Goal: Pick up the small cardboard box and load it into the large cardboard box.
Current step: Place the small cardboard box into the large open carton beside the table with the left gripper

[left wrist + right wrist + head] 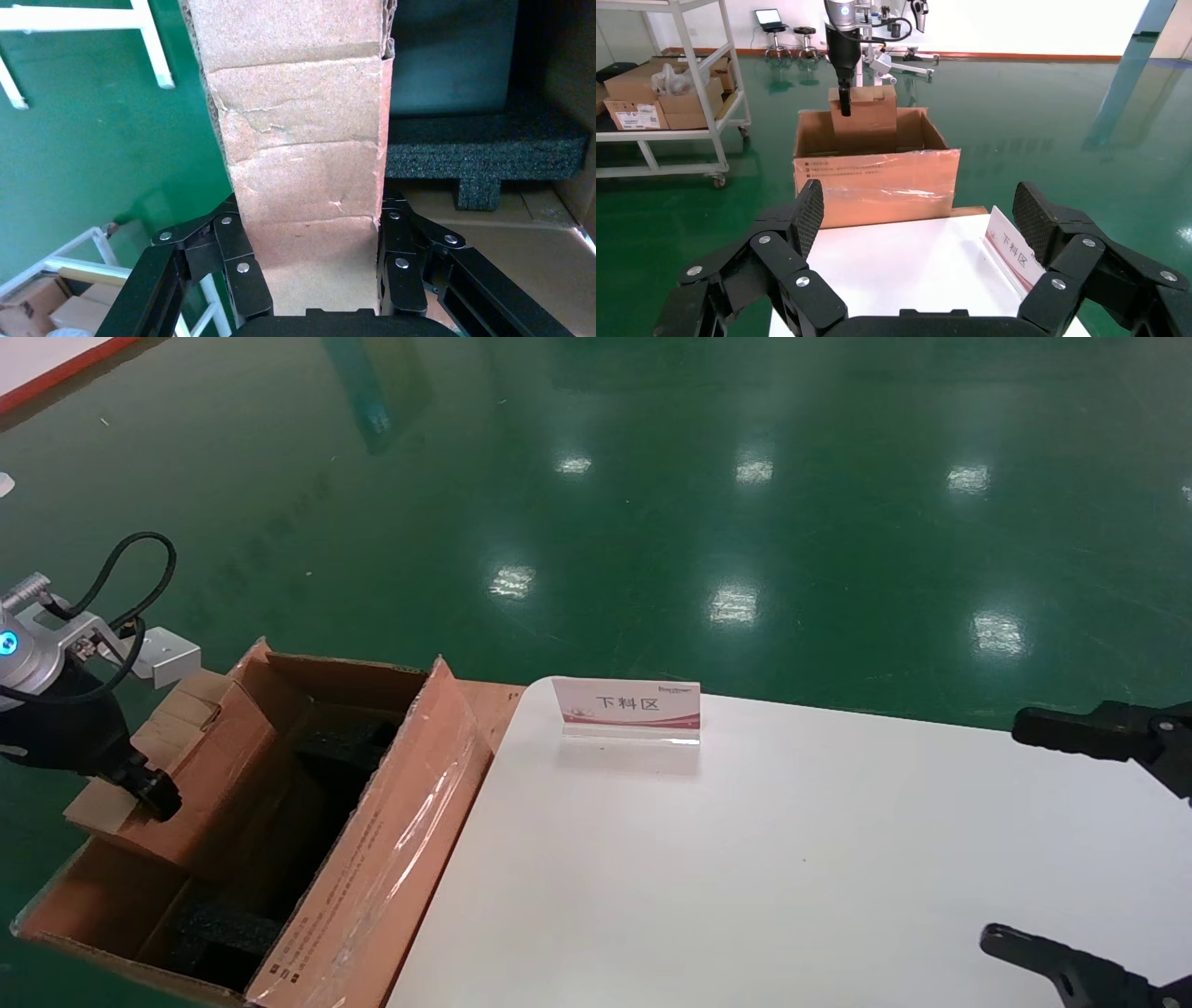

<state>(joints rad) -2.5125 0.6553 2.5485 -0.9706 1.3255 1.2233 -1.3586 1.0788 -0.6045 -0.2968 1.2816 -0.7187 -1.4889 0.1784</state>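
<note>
The left pincer [154, 794] clamps the small cardboard box [200, 761] over the large cardboard box [372, 877]; a table [745, 877] sign [626, 703] reads 下料区. Left wrist: fingers [242, 270] press its sides. Right wrist: the right pincer [919, 217] gapes wide, holding nothing

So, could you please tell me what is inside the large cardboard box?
Black foam blocks line the large cardboard box. The left gripper holds the small cardboard box partly lowered into it. The floor beneath that box is hidden.
</note>
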